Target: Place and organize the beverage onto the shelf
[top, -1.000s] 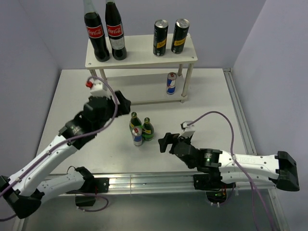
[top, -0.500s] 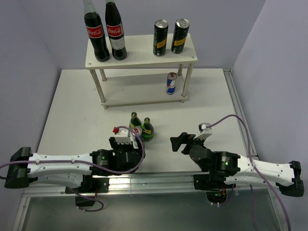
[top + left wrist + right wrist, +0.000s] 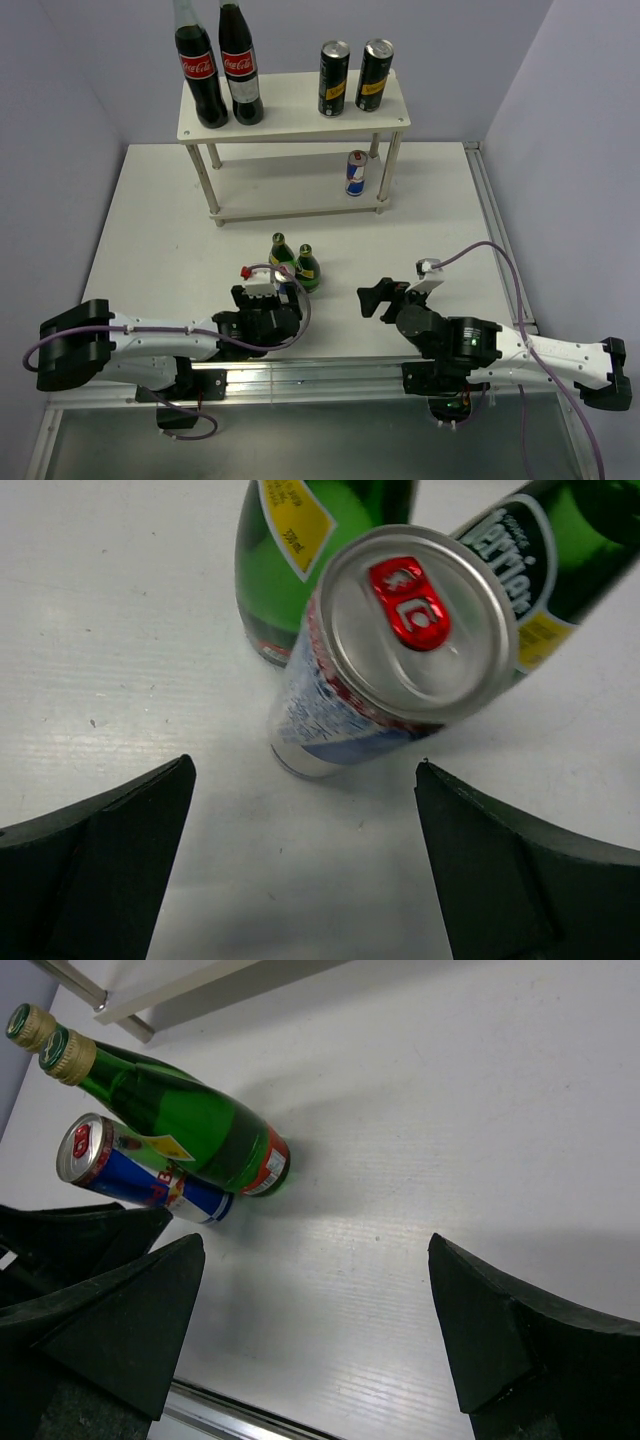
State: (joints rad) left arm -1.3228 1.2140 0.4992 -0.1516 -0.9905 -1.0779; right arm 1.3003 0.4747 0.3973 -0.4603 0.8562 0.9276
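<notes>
Two black cans (image 3: 333,78) are standing on the top board of the shelf (image 3: 290,120) beside the cola bottles (image 3: 200,70), and one blue can (image 3: 356,173) is sitting on the lower tier. The second blue can (image 3: 400,650) (red tab up) is standing on the worktop (image 3: 160,230) just beside the two green bottles (image 3: 290,560), with the left claw (image 3: 303,780) hanging wide open right in front of it, gripping nothing. The right claw (image 3: 315,1250) is gaping wide as well, holding nothing, off to the right of that cluster.
</notes>
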